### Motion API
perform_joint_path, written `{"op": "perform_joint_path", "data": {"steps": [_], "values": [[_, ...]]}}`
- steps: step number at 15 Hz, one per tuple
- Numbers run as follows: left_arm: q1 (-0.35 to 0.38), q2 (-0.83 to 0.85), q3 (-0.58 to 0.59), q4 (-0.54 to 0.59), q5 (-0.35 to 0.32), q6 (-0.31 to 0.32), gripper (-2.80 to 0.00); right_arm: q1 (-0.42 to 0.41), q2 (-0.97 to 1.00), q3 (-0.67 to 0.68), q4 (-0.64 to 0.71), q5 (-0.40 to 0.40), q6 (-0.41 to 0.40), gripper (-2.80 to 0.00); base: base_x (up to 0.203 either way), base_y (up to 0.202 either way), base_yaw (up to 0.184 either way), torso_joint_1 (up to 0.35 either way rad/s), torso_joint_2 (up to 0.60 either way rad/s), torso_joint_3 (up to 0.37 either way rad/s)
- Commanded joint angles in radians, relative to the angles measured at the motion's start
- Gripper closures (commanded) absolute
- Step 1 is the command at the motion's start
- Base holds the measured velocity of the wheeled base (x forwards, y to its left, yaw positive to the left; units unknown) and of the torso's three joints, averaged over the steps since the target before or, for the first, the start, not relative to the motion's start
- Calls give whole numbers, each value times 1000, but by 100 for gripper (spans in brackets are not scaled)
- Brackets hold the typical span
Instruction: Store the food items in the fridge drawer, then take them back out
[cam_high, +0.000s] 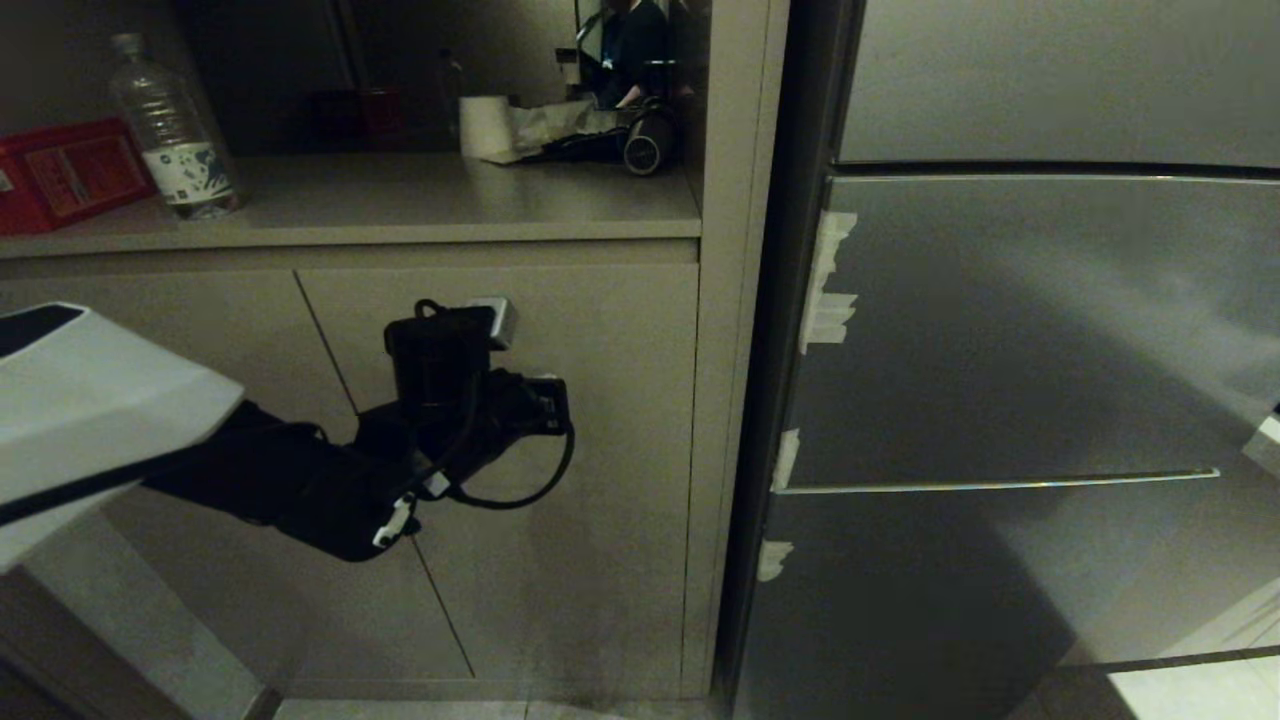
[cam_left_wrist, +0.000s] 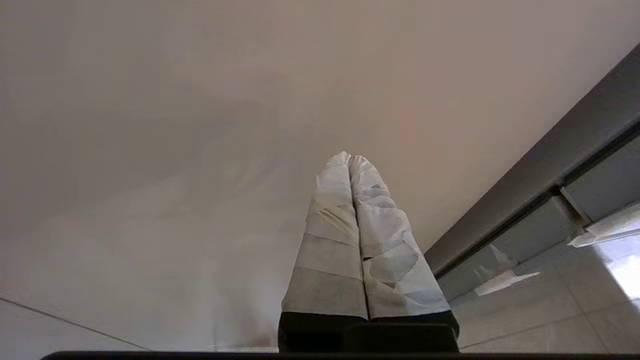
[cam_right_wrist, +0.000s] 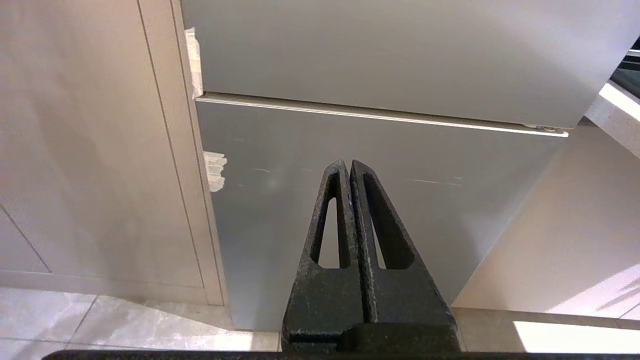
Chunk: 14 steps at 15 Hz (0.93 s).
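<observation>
A robot faces a closed stainless-steel fridge (cam_high: 1040, 330) that stands to the right of a beige cabinet (cam_high: 560, 480). The left gripper (cam_left_wrist: 350, 159) is raised in front of the cabinet doors, its tape-wrapped fingers (cam_left_wrist: 330, 240) pressed flat together and holding nothing; its tips point at the cabinet face, with the fridge's edge off to one side. The right gripper (cam_right_wrist: 348, 165) is held well above the floor, aimed at the lower fridge doors, its dark fingers (cam_right_wrist: 325, 270) also closed and empty.

None of the task's things can be seen. The fridge drawer is presumably behind the closed doors, and no pepper or tan lump appears on the shelf (cam_high: 400, 200) above the cabinet, which carries a water bottle (cam_high: 172, 130), a red box (cam_high: 65, 172) and a paper roll (cam_high: 487, 125).

The task looks to be at its very start, with a door to open first. The risks are these: the closed left gripper may bump or scrape the cabinet rather than reach the fridge; the smooth doors show only thin seams and bits of white tape (cam_high: 828, 290), so the fingers could slip off an edge; and a door swinging out could strike the arm or the robot's body.
</observation>
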Motion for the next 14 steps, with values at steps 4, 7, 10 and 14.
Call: {"op": "perform_joint_path", "data": {"steps": [4, 7, 10, 14], "values": [[-25, -2, 1, -18, 32, 11, 0, 0, 1, 31, -1, -4, 8, 0, 0, 0, 0, 0, 0, 0], [-33, -4, -1, -19, 43, 18, 0, -1, 0, 31, -1, -4, 9, 0, 0, 0, 0, 0, 0, 0], [-33, -8, -1, -19, 60, 26, 0, 0, 1, 31, -1, -4, 10, 0, 0, 0, 0, 0, 0, 0], [-33, -2, -5, -30, 73, 29, 0, 0, 1, 31, -1, -4, 10, 0, 0, 0, 0, 0, 0, 0]]}}
